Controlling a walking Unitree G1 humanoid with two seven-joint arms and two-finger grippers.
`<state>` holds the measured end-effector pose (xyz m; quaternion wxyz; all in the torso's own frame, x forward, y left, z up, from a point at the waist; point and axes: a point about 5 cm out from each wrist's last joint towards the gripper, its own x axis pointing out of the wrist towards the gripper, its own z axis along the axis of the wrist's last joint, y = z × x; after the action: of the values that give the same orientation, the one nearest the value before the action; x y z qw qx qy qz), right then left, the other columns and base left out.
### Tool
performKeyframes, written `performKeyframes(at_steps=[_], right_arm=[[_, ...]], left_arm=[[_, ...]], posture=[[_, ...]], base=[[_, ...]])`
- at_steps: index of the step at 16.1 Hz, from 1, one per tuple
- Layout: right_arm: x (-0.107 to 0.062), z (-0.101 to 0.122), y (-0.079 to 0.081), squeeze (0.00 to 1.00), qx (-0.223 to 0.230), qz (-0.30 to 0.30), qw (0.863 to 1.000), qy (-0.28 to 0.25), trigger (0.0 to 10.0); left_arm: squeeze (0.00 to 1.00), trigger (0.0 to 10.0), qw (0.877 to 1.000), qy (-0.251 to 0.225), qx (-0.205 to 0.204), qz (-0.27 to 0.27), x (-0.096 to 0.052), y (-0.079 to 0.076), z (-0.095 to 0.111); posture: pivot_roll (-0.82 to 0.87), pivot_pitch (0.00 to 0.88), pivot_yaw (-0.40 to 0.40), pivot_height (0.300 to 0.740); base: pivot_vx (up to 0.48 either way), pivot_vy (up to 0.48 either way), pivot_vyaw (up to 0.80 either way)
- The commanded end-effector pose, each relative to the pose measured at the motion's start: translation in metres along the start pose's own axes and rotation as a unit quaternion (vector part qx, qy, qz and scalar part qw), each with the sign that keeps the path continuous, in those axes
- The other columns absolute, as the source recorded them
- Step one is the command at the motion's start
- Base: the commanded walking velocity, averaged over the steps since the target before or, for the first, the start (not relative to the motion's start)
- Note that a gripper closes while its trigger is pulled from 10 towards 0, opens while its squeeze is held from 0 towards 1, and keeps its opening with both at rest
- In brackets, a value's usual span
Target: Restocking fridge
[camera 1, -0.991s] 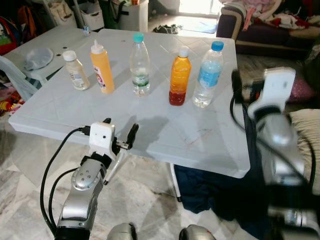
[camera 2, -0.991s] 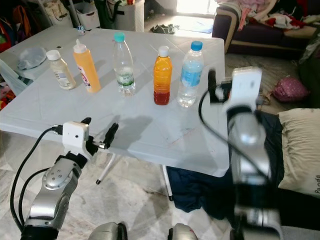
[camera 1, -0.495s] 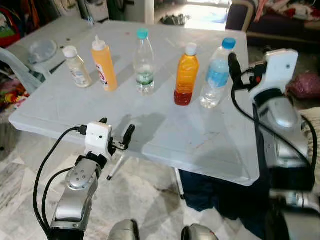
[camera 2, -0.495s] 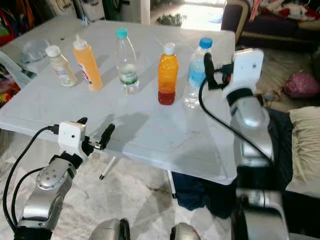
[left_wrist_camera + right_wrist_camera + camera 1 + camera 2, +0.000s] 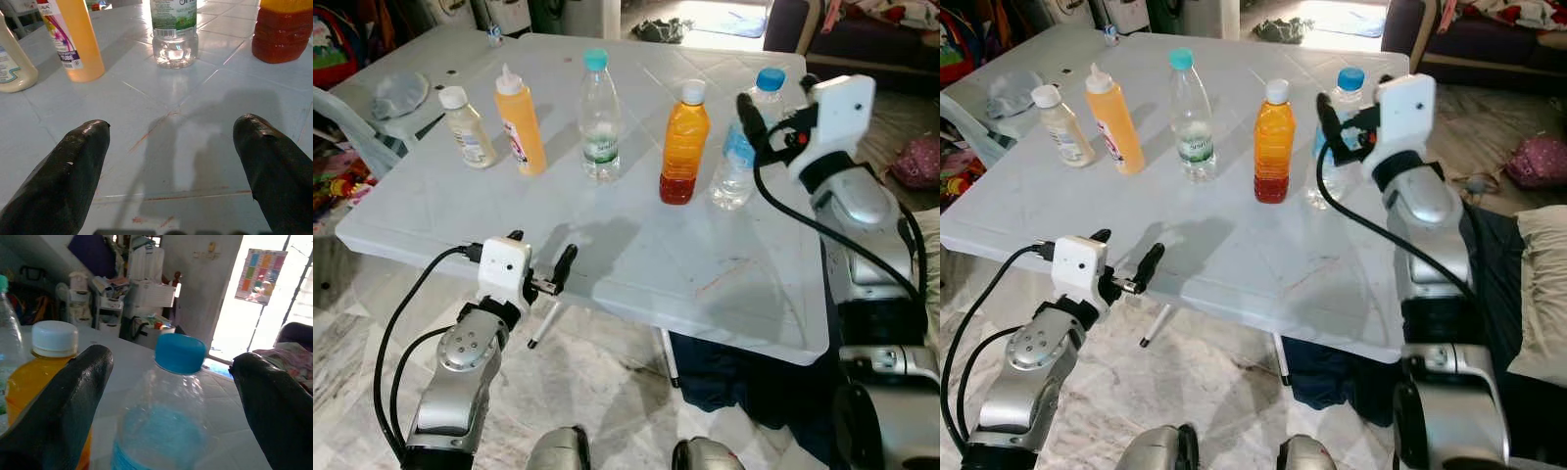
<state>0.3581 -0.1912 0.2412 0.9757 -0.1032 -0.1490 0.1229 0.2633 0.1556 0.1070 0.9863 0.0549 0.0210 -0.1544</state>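
With my right gripper (image 5: 166, 396) spread wide around the blue-capped water bottle (image 5: 741, 147) at the table's (image 5: 636, 264) far right, I fear nudging it into the orange juice bottle (image 5: 684, 144) just left; left gripper (image 5: 171, 147) hangs open near.

Little legible text appears. Left wrist view, top centre: the clear bottle (image 5: 174, 27) carries a green label showing partial white letters at the frame's upper edge, too cropped to read, with a barcode below. Upper left: the orange squeeze bottle (image 5: 71, 39) bears a label with a purple floral graphic and small print, unreadable. Far left: the cream bottle (image 5: 12, 63) has a blue-and-white label, its lettering illegible. Right wrist view, upper right: a wall poster (image 5: 259, 275) of coloured squares, with text too small to read. The blue-capped bottle (image 5: 166, 431) shows a blue label, blurred.
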Motion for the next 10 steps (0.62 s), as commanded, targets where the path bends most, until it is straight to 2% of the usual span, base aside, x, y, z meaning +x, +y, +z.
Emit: performKeyframes(at_steps=[1,7,8,9,10], right_arm=[[0.004,0.005,0.0,0.0,-0.003,0.009,1.0,-0.008,10.0],[0.024,0.007,-0.007,0.0,-0.002,0.034,0.999,0.004,10.0],[0.026,0.007,-0.007,0.0,-0.002,0.036,0.999,0.003,2.0],[0.028,0.008,-0.006,0.0,-0.001,0.039,0.999,0.003,0.0],[0.029,0.006,-0.003,0.0,0.005,0.042,0.999,0.007,0.4]], left_arm=[[0.0,10.0,1.0,0.001,0.009,-0.007,-0.002,0.0,0.002],[0.0,10.0,0.999,-0.001,0.034,-0.029,0.0,-0.003,0.007],[0.0,10.0,0.999,0.001,0.033,-0.028,-0.001,-0.002,0.006],[0.0,10.0,0.999,0.002,0.033,-0.029,-0.001,-0.002,0.006],[0.0,10.0,0.999,0.004,0.033,-0.03,-0.001,-0.003,0.005]], posture=[[0.07,0.113,0.08,0.74],[0.08,0.113,0.084,0.74],[0.09,0.113,0.085,0.74],[0.09,0.114,0.085,0.74],[0.09,0.116,0.085,0.74]], base=[[0.0,0.0,0.0],[0.0,0.0,0.0],[0.0,0.0,0.0],[0.0,0.0,0.0],[0.0,0.0,0.0]])
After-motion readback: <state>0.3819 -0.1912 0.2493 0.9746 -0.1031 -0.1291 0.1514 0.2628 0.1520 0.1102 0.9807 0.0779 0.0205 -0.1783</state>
